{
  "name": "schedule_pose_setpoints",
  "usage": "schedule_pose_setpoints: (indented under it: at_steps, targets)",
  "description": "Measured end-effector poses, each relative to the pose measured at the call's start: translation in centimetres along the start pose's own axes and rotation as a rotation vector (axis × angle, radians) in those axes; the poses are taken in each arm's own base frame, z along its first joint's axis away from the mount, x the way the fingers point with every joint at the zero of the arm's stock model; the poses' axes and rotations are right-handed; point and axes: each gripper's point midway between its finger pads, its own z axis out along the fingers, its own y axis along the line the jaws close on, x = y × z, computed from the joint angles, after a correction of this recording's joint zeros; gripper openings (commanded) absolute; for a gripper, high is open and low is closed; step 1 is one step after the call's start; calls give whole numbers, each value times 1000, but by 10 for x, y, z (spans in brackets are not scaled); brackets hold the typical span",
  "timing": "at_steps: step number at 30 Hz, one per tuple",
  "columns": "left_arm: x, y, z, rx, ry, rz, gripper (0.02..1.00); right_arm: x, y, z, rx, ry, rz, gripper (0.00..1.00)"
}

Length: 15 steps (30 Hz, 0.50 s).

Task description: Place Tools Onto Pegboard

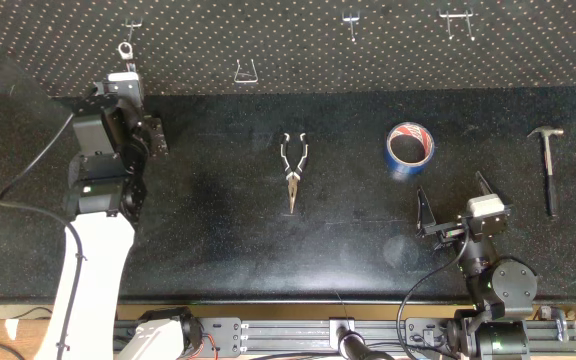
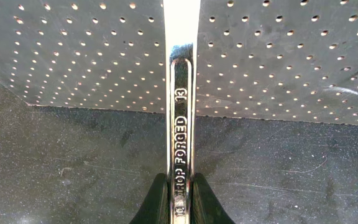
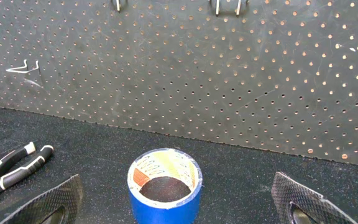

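While the left gripper point(image 2: 179, 198) is clenched on the shank of a steel wrench point(image 2: 179, 106), the tool points straight away from its fingers point(image 2: 156, 202) toward the pegboard point(image 2: 73, 50) at the far side of the black table point(image 1: 218, 250). From above, the wrench's ring end point(image 1: 125, 48) shows against the board at the far left, just below a small metal hook point(image 1: 133, 22); I cannot tell whether the ring touches that hook. Farther right along the board sit a wire hook point(image 1: 246, 72) and two more hooks point(image 1: 349, 20) point(image 1: 455, 22).

On the table lie the other tools. A pair of pliers point(image 1: 293, 165) with white-and-black handles rests near the middle, handles toward the board and nose toward the near edge. A roll of blue tape point(image 1: 409, 147) lies flat right of the pliers. A hammer point(image 1: 547, 165) lies at the far right, head toward the board.

The right gripper point(image 1: 452, 192) hangs well above the table at the near right with its fingers point(image 3: 48, 202) spread wide and holding nothing. The tape roll sits just beyond it, between the two fingers as its wrist camera sees it, not touching either.
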Motion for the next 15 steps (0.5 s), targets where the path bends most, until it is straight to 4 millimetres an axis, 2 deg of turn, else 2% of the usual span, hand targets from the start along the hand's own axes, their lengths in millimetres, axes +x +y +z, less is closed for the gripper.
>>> schedule_pose_setpoints:
  at_steps: [8,14,15]
  targets:
    - [-5,6,6,-13,-19,-10,29,0,0,0,0,0,0,998]
    - [1,-1,19,19,6,-9,29,0,0,0,0,0,0,996]
    - [1,-1,21,23,5,-9,115,0,0,0,0,0,0,998]
